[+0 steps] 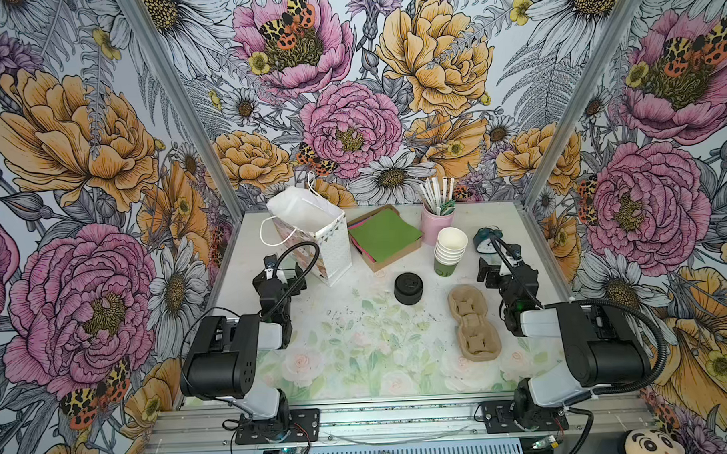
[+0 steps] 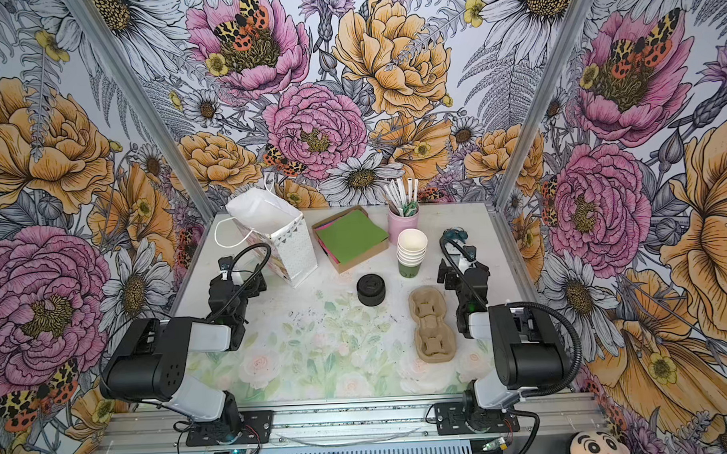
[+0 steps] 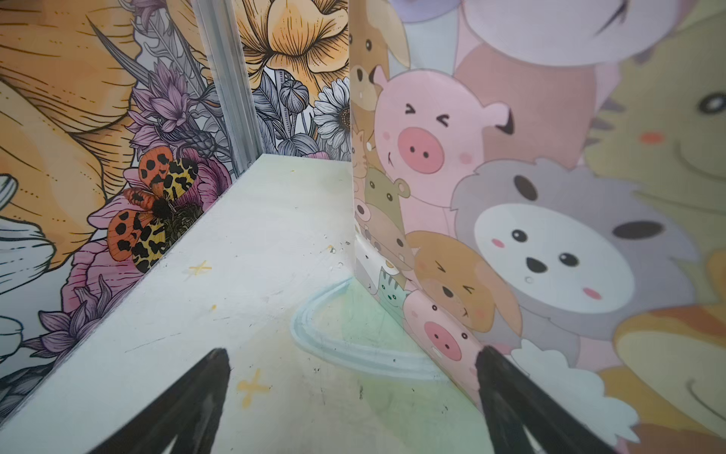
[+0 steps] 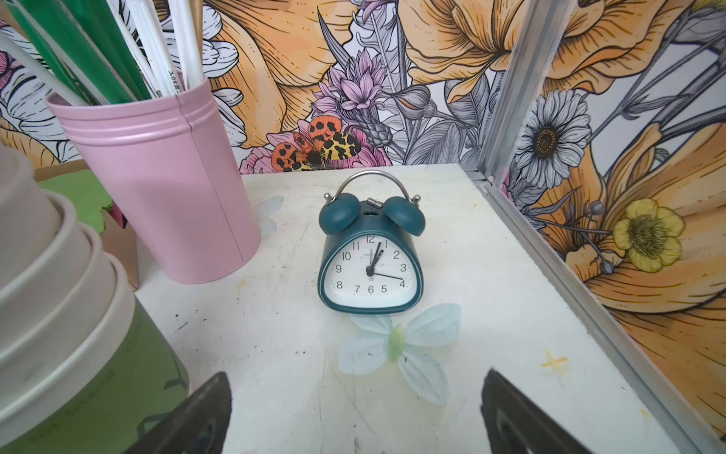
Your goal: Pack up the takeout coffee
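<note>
**Claws.** Left claw (image 3: 351, 353): fingers spread wide, nothing between them. Right claw (image 4: 356, 375): likewise released and empty.

**Coffee.** No lidded cup shows in any view. Only its parts do: the lids (image 1: 408, 288), a squat black pile mid-bench, and the cups (image 1: 450, 250), a lidless stack.

**Handling (judged).**
- A paper cup is light and thin-walled, and would dent under a hard pinch.
- The lid is slick plastic and only pressed on.
- Take hold across the cup wall below the lid rim, squeeze gently and keep it upright.
- Whether any cup is filled cannot be told.

**Layout, taken from the lids.**
- Left claw: to the left, well apart, low over the bench (image 1: 357, 332). One finger is close by the printed side of the bag (image 1: 331, 248); whether they touch cannot be told.
- Bag: behind-left, standing open.
- Napkins (image 1: 385, 235): just behind.
- Cups: behind-right, near.
- Carrier (image 1: 473, 324): front-right, both wells empty.
- Right claw: to the right, beyond the cups, which stand close alongside it untouched. It faces the clock (image 4: 370, 259), not the cups.
</note>
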